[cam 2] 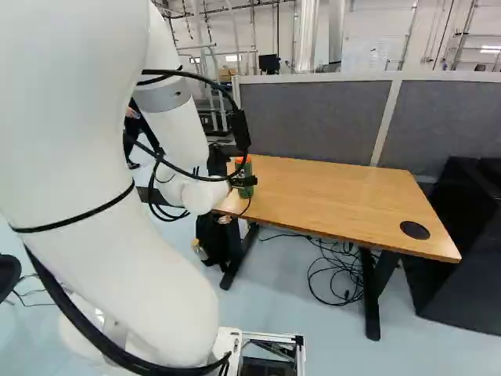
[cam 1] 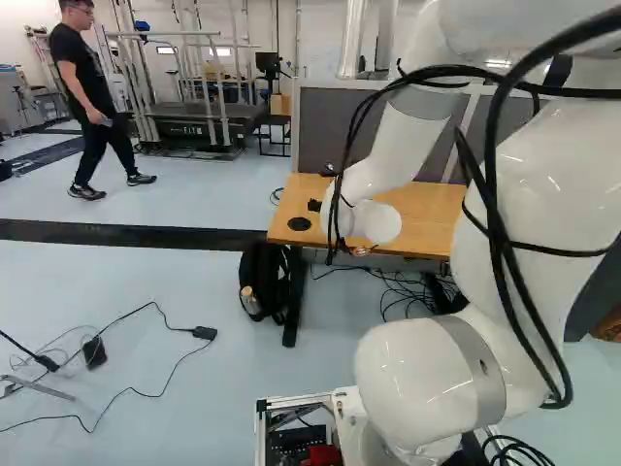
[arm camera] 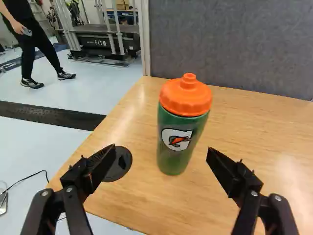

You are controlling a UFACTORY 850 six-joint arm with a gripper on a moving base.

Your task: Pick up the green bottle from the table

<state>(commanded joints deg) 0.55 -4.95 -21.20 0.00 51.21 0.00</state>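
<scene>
The end effector (cam 2: 244,180) is wide open, its two fingers apart, gripping nothing. Ahead of the gap between them, one green bottle (arm camera: 176,142) with an orange lid (arm camera: 186,97) stands upright on one wooden counter (arm camera: 254,132), which has two round black inserts (cam 2: 415,230).

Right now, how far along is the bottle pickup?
The approach looks mostly done: the open jaws point at the green sports bottle, which stands ahead, between their lines. Lining up seems in progress; nothing is gripped. Closing and lifting remain, since the bottle stands upright on the wooden table.
</scene>
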